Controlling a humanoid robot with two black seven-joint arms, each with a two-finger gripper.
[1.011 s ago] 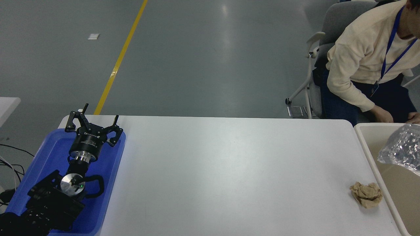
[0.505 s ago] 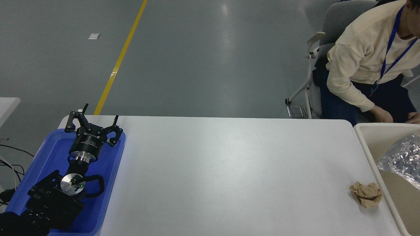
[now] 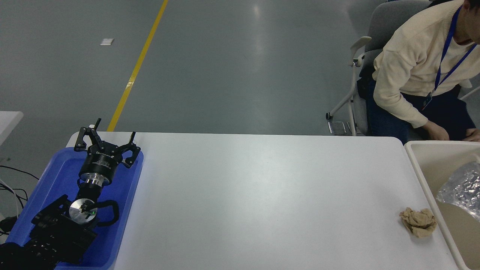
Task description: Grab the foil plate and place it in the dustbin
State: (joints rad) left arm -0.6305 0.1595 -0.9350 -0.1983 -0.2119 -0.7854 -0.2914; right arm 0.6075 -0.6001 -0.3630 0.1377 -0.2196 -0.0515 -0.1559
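Observation:
The foil plate (image 3: pixel 462 188), crinkled shiny silver, shows inside the outline of the cream dustbin (image 3: pixel 438 144) at the right edge, tilted and partly cut off by the picture's edge. Whether it hangs or rests on the bin's inside I cannot tell, and nothing holding it shows. My right arm and gripper are out of view. My left gripper (image 3: pixel 107 135) is open and empty, parked over the blue tray (image 3: pixel 60 176) at the lower left.
A crumpled brown paper ball (image 3: pixel 418 222) lies on the white table (image 3: pixel 262 198) just left of the dustbin. A person in a cream sweater (image 3: pixel 412 63) sits at the far right, one hand (image 3: pixel 437 132) near the bin's far rim.
The foil plate has moved down and to the right, deeper into the dustbin's outline and further past the picture's edge. The left arm has not moved.

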